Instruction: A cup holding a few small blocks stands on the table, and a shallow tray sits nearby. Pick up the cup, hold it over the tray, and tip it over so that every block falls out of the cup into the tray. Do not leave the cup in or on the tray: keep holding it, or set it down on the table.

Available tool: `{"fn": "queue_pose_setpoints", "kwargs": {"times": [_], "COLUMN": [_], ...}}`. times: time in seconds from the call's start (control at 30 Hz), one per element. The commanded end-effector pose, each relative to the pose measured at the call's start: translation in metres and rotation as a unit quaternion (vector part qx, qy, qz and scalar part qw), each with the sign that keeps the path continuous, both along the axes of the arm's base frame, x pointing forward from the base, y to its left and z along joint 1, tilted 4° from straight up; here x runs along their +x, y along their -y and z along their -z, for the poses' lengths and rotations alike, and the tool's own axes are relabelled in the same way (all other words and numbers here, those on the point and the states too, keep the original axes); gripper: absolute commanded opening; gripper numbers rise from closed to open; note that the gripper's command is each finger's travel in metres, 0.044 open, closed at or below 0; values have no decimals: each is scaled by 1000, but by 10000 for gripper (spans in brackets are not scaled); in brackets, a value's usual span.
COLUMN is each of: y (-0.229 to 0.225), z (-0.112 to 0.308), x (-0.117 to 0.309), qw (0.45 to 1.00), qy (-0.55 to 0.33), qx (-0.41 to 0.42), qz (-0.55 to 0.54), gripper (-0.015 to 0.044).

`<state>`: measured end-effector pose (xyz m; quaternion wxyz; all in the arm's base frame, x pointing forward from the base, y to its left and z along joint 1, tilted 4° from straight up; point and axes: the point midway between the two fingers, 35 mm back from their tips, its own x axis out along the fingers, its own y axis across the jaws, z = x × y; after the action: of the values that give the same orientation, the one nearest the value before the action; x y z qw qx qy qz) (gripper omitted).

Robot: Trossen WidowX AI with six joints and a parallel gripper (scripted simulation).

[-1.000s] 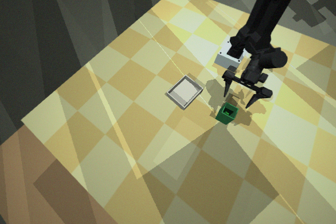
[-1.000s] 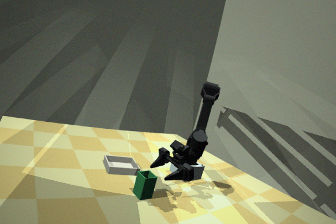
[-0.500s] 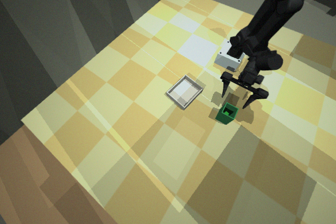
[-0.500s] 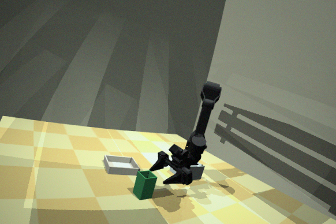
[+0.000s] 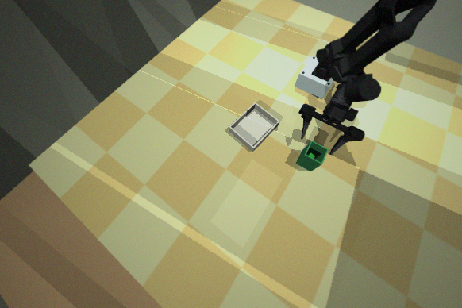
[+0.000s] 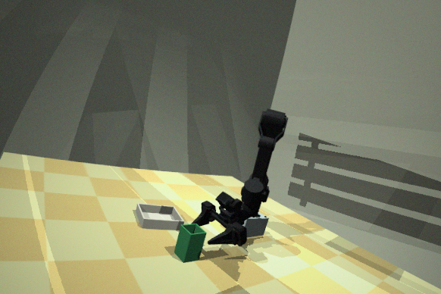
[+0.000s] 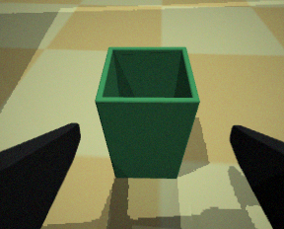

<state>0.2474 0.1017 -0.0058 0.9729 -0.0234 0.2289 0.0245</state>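
Currently, the gripper (image 5: 317, 146) (image 6: 203, 233) (image 7: 154, 131) is gaping fully, holding nothing, with room beside both walls of the upright, square-mouthed green cup (image 5: 307, 162) (image 6: 189, 247) (image 7: 146, 140).

A green square cup (image 5: 310, 161) (image 6: 190, 244) (image 7: 146, 140) stands upright near a shallow grey tray (image 5: 241, 140) (image 6: 160, 224)

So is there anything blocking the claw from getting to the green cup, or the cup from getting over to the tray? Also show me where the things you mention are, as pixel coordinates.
Nothing visible stands between the open gripper (image 5: 317, 146) (image 6: 203, 233) (image 7: 155, 129) and the green cup (image 5: 309, 164) (image 6: 188, 245) (image 7: 146, 140), nor between the cup and the gray tray (image 5: 241, 140) (image 6: 161, 224).
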Motion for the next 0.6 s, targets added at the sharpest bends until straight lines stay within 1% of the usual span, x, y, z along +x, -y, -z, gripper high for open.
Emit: {"fn": "queue_pose_setpoints", "kwargs": {"times": [0.0,0.57], "y": [-1,-1], "z": [4,16], "x": [7,31], "qw": [1000,1000], "qy": [2,3], "qx": [1,1], "qz": [-4,-4], "gripper": [440,440]}}
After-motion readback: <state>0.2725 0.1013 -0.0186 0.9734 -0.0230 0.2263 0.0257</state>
